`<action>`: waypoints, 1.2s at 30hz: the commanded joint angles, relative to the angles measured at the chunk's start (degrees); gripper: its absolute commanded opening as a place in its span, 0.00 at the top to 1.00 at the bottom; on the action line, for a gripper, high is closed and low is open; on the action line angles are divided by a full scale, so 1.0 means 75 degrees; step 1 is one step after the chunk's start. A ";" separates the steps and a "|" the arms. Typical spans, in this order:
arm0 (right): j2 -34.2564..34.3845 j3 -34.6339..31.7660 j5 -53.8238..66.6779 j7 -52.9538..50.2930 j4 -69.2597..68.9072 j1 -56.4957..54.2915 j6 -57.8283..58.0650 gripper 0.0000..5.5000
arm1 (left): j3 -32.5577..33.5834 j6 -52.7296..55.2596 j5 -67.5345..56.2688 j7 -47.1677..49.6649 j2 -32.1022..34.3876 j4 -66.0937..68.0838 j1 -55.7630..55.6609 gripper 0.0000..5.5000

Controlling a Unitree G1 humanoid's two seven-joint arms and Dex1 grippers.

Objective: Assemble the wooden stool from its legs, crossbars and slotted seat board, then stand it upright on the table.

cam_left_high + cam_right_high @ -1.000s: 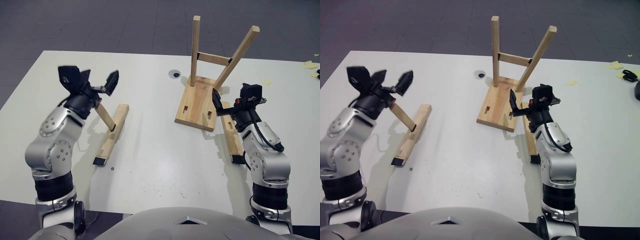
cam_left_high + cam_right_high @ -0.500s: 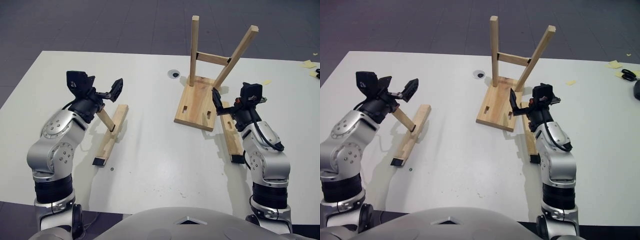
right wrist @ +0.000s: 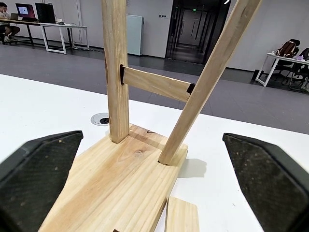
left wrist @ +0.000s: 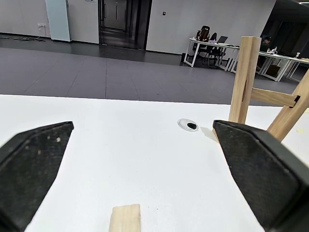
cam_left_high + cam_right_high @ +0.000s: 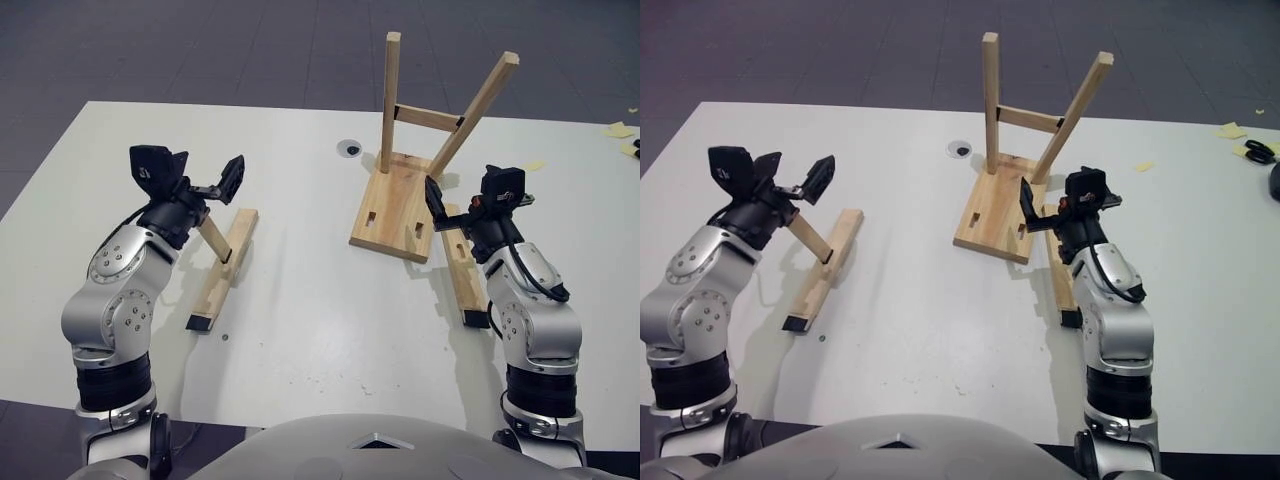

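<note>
The slotted seat board (image 5: 392, 207) lies flat at the back middle of the table. Two legs (image 5: 389, 100) stand up from it, joined by a crossbar (image 5: 427, 117). On the left a loose leg (image 5: 224, 265) lies flat with a crossbar (image 5: 211, 236) slanting up out of it. My left gripper (image 5: 192, 174) hangs open just over that crossbar's upper end; a wooden end (image 4: 125, 218) shows between its fingers (image 4: 34, 164). Another loose leg (image 5: 462, 275) lies right of the seat board. Above its far end my right gripper (image 5: 468, 195) is open, facing the seat board (image 3: 120, 183).
A round cable hole (image 5: 349, 149) sits in the table left of the seat board's back end. Yellow paper scraps (image 5: 618, 129) lie at the far right edge. A small dark speck (image 5: 225, 337) lies near the left leg's front end. The white table (image 5: 320, 340) is bare in the front middle.
My left gripper has shifted right and settled closer over the slanting crossbar, still open. The right arm and all the wooden parts have stayed put.
</note>
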 commanded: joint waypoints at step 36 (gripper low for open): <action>0.0151 0.0010 -0.0079 -0.0172 -0.0437 0.0581 0.0028 0.02 | 0.1912 0.3238 -0.2167 0.0086 0.2147 0.0025 -0.1806 0.02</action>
